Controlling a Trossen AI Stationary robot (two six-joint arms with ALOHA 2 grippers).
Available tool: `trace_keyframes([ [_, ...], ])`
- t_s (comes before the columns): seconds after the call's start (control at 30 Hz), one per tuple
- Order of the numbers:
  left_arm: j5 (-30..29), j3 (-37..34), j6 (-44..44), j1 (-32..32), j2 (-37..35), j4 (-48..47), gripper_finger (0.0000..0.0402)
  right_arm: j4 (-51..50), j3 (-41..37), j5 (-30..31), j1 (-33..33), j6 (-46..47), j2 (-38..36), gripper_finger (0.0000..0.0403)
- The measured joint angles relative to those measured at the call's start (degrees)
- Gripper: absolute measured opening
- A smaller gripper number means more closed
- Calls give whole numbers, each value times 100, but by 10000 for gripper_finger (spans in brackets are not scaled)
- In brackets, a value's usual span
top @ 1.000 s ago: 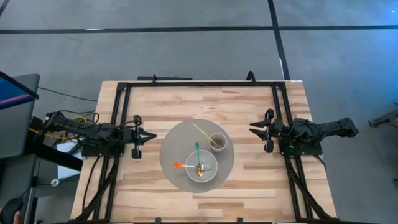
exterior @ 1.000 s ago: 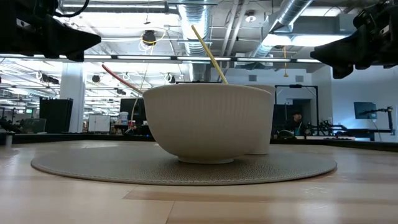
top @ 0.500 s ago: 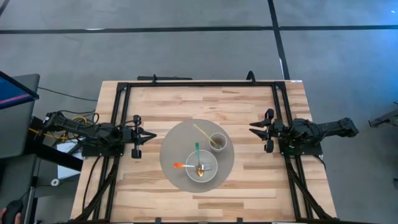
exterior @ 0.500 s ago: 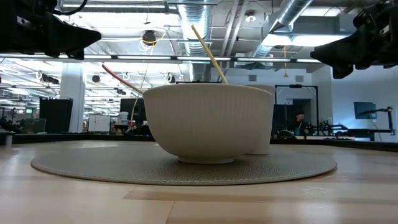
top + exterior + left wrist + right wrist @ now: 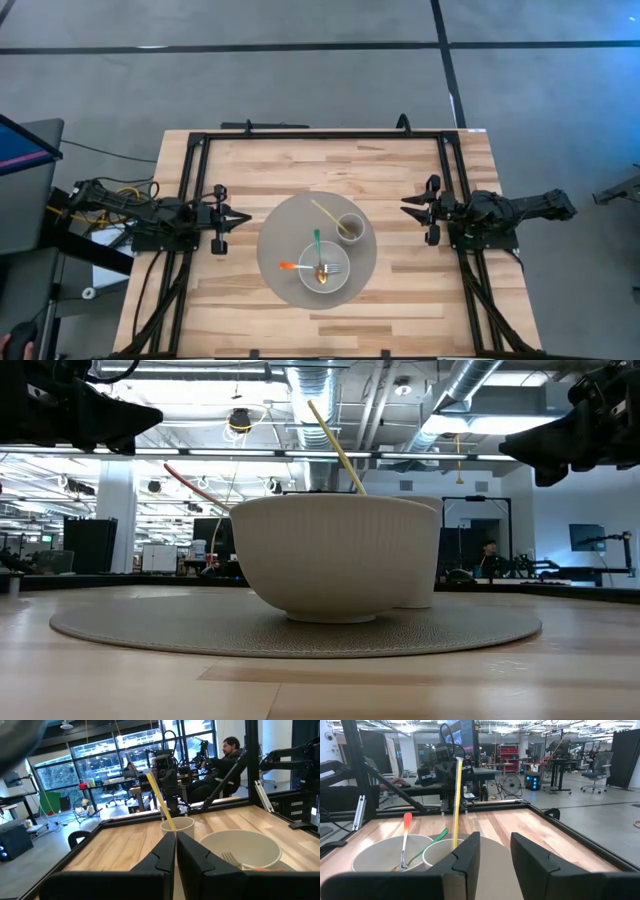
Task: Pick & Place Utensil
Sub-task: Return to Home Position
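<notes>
From above, my left gripper rests at the left side of the table and my right gripper at the right side. Both point at the round mat and are clear of it. The cup stands on the mat with the straw leaning in it. The bowl is just beside it on the mat, holding the fork and a green spoon.

At table height, the bowl hides most of the cup. The straw slants up above the rim, and the fork's orange handle pokes out on the left.

Past my left wrist, my fingers are pressed together with only a thin line between them, holding nothing. A person sits in the room beyond.

Past my right wrist, my fingers are spread and empty, and the mat shows in the gap.
</notes>
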Motion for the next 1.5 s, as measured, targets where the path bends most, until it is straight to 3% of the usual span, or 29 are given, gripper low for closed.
trace_keyframes([
  [1.5, -195, 0, -39, -2, 0, 83, 17, 0, 0, 1, 1, 1, 0, 103],
])
